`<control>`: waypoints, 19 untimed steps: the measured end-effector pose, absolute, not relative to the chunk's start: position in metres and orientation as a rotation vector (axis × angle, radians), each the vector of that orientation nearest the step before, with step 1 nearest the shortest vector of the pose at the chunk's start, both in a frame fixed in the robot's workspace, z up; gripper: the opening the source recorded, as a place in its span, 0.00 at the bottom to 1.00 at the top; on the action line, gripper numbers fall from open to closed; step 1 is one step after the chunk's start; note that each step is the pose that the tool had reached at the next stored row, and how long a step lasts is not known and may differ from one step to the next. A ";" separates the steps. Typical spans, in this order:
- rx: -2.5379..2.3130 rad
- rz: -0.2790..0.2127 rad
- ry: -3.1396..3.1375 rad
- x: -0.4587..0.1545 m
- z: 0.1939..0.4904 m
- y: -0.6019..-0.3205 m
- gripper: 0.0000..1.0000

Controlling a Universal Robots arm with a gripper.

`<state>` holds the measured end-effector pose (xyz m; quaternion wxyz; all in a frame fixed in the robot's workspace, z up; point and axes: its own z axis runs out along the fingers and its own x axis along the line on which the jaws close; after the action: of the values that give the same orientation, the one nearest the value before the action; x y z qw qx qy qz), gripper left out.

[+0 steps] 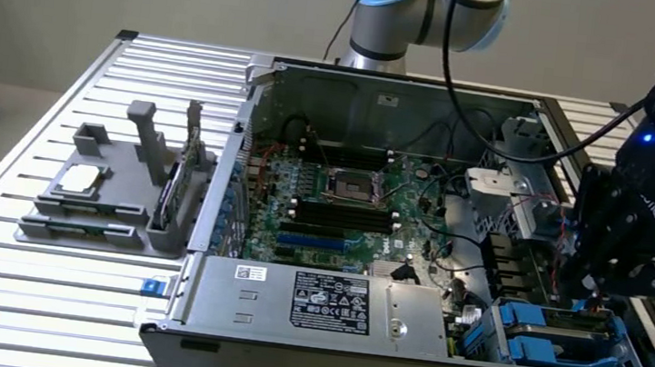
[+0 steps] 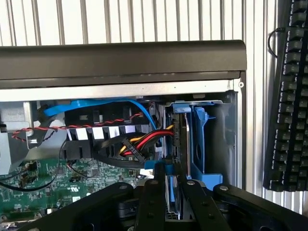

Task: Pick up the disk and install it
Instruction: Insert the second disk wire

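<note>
My gripper (image 1: pixel 589 298) hangs over the open computer case (image 1: pixel 374 88), down at the case's five-o'clock corner in the exterior view, where the blue drive bay (image 1: pixel 567 341) sits. In the wrist view my two black fingers (image 2: pixel 153 202) are drawn in narrow and pinch the upper edge of the disk (image 2: pixel 174 192) — a thin grey slab with its blue carrier frame (image 2: pixel 197 139) standing on edge in the bay, between the cable bundle and the case's side wall. The disk is upright in the slot, and I cannot tell whether it is seated all the way down. Just beside it, toward the motherboard (image 2: pixel 33 185), a red, yellow and black power cable (image 2: pixel 144 137) curls up to the bay, and a blue data cable (image 2: pixel 96 106) arches above it. In the exterior view the grey power-supply box (image 1: pixel 315 305) with its printed label lies at six o'clock in the case — the motherboard with its empty CPU socket (image 1: pixel 349 186) fills the middle. Outside the case, at nine o'clock on the slatted table (image 1: pixel 8 205), a grey holder (image 1: pixel 119 198) carries a small square chip (image 1: pixel 79 178). A black keyboard (image 2: pixel 288 96) lies on the slats beyond the case wall in the wrist view.
</note>
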<state>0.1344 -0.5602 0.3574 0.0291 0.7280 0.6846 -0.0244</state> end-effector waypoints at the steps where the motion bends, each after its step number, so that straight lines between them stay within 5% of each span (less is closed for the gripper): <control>1: 2.247 -0.073 2.113 0.134 0.356 -0.561 0.20; 19: 2.270 -0.053 2.136 0.138 0.343 -0.574 0.20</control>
<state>0.1376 -0.5740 0.3430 0.0121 0.7282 0.6851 -0.0169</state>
